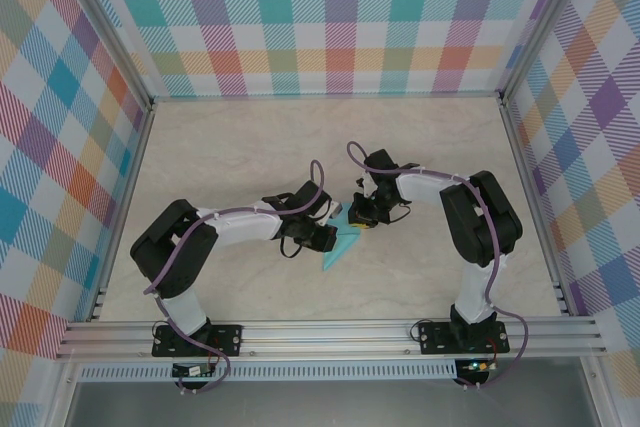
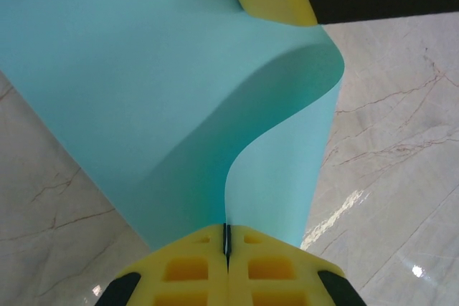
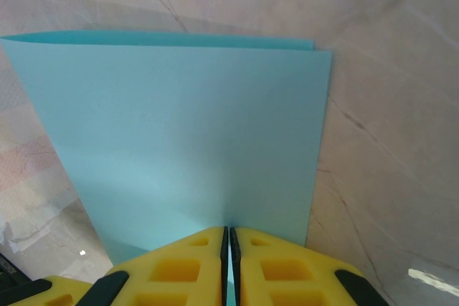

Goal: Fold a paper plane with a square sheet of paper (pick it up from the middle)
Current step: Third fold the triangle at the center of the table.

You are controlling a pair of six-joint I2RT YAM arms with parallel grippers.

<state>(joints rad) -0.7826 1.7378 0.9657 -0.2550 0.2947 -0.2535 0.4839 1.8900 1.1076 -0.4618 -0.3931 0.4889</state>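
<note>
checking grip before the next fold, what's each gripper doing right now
Left gripper: closed, pinching the teal paper.
Right gripper: closed, pinching the teal paper too.

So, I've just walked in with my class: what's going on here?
Two robot arms are working together on a teal sheet of paper near the middle of the marbled table. The left tool is shut on one edge, and the paper bows up in a curve beyond it. The right tool is shut on another edge, where the sheet is doubled over, with two layers showing. Folding looks to be under way.
</note>
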